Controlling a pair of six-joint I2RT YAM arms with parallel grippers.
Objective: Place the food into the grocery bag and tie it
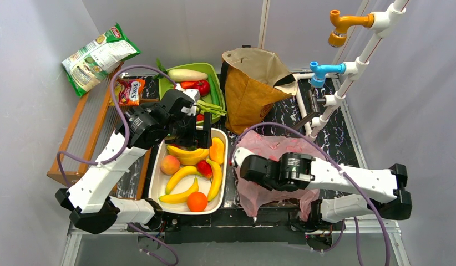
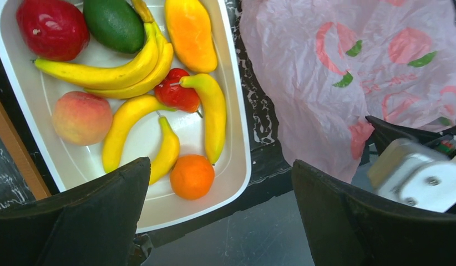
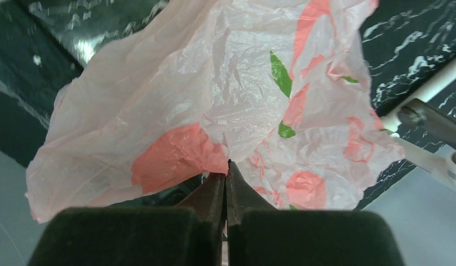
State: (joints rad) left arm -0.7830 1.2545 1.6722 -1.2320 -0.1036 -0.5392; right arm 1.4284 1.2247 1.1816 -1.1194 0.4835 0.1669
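Observation:
The food lies in a white tray (image 1: 155, 188): several yellow bananas (image 1: 181, 174), a peach (image 1: 170, 164), an orange (image 1: 197, 201), a mango piece (image 1: 217, 149) and a red piece (image 1: 204, 168). In the left wrist view a red fruit (image 2: 52, 29) and a green one (image 2: 114, 23) show too. My left gripper (image 1: 196, 134) hangs open and empty above the tray's far end (image 2: 220, 221). The pink grocery bag (image 1: 275, 148) lies crumpled right of the tray. My right gripper (image 1: 236, 161) is shut on the bag's near edge (image 3: 227, 166), pinching the thin plastic (image 3: 214, 94).
A stiff brown paper bag (image 1: 253, 88) stands behind the pink bag. A green basket (image 1: 214, 75) with radish and leeks sits behind the tray. A crisp packet (image 1: 98, 55) leans on a wooden rack (image 1: 87, 138) at the left. A white pipe stand (image 1: 348, 83) with taps rises at the right.

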